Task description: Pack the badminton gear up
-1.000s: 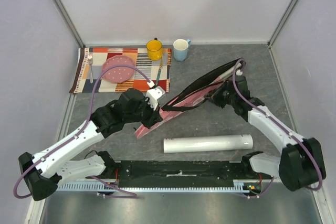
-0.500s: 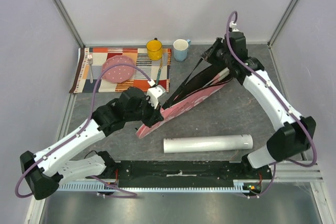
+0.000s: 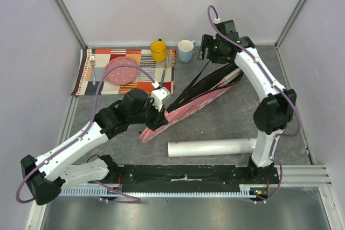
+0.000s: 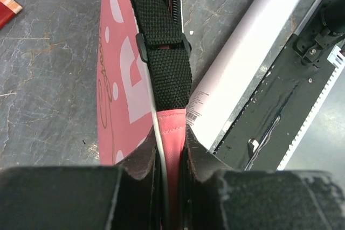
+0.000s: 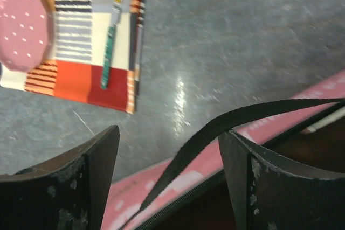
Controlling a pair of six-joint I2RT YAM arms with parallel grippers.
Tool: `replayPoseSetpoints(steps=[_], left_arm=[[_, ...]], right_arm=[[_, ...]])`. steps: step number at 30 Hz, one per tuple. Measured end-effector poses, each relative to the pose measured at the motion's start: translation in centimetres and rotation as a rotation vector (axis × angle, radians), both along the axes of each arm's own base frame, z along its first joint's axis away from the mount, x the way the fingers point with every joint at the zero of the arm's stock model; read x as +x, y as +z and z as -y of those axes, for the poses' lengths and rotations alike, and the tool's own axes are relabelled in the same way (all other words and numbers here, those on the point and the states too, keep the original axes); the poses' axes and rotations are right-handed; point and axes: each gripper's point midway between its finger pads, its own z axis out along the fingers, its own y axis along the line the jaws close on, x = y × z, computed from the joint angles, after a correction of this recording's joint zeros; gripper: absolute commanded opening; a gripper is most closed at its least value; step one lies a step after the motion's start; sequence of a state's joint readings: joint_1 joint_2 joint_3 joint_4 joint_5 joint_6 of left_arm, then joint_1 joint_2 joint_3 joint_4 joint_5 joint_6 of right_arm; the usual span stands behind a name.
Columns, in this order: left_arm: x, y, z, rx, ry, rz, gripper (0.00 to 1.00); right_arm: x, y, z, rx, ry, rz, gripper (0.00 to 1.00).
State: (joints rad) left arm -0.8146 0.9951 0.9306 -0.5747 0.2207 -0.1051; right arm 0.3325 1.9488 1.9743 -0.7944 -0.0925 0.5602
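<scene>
Letting go is the news at my right gripper (image 5: 168,143). A second ago it was clamped on the black strap of the bag (image 3: 188,109), then it drew the strap up and over to the far side, and now its fingers stand wide apart, high over the far side of the desk (image 3: 232,125) near the blue mug (image 3: 185,50). The black strap (image 5: 242,116) crosses the gap between my fingers. Nothing is pinched, though I cannot tell whether the strap hangs on one finger.

My left gripper (image 4: 170,155) has not moved. It is closed tight on the bag's near end, pinching the pink edge just below the strap's buckle.

The bag lies diagonally across the middle of the desk, its far end down with the mouth gaping dark. I cannot make out for certain what is inside, and I see no shuttlecocks. The tube (image 3: 213,147) lies outside the bag, on the desk between it and my bases.

As I judge it, the release ends the work on the strap and frees my right arm for the mouth. The tube looks like the piece left to pack, while my left grip anchors the bag.
</scene>
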Motion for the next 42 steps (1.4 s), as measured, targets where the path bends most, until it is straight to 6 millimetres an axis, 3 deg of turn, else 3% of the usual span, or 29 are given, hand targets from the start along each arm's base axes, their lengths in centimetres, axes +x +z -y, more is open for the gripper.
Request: replayPoseSetpoints(steps=[7, 12, 15, 17, 20, 26, 28, 31, 35, 38, 42], left_arm=[[-0.2, 0.1, 0.2, -0.008, -0.006, -0.021, 0.02], [-0.2, 0.2, 0.3, -0.018, 0.006, -0.037, 0.02], [-0.1, 0.2, 0.3, -0.018, 0.014, -0.036, 0.02], [0.0, 0.3, 0.2, -0.019, 0.017, -0.035, 0.02], [-0.1, 0.4, 0.1, -0.023, 0.02, -0.034, 0.02], [-0.2, 0.4, 0.0, -0.023, 0.018, -0.035, 0.02], [-0.3, 0.4, 0.0, -0.026, 0.016, -0.033, 0.02], [-0.4, 0.3, -0.1, -0.03, 0.012, -0.026, 0.02], [-0.4, 0.3, -0.1, -0.026, 0.008, -0.019, 0.02], [-0.3, 0.3, -0.1, -0.024, 0.008, -0.015, 0.02], [-0.3, 0.3, -0.1, -0.024, 0.007, -0.013, 0.02]], right_arm=[[-5.2, 2.3, 6.1, -0.029, -0.03, 0.028, 0.85], [-9.3, 2.9, 6.1, -0.025, 0.031, 0.064, 0.79], [-11.1, 3.2, 6.4, -0.017, 0.032, 0.086, 0.64], [-12.3, 3.5, 6.4, 0.013, 0.033, 0.11, 0.64], [-15.1, 3.3, 5.1, 0.09, 0.1, 0.129, 0.68], [-20.3, 3.8, -2.9, 0.172, 0.424, 0.177, 0.71], [-21.8, 3.7, -4.0, 0.18, 0.485, 0.199, 0.8], [-21.1, 4.2, -2.9, 0.141, 0.423, 0.238, 0.78], [-15.9, 4.8, 0.6, 0.151, 0.217, 0.203, 0.72], [-12.4, 2.7, 3.7, 0.11, 0.073, 0.138, 0.68], [-11.0, -0.6, 8.8, 0.023, -0.099, 0.049, 0.68]])
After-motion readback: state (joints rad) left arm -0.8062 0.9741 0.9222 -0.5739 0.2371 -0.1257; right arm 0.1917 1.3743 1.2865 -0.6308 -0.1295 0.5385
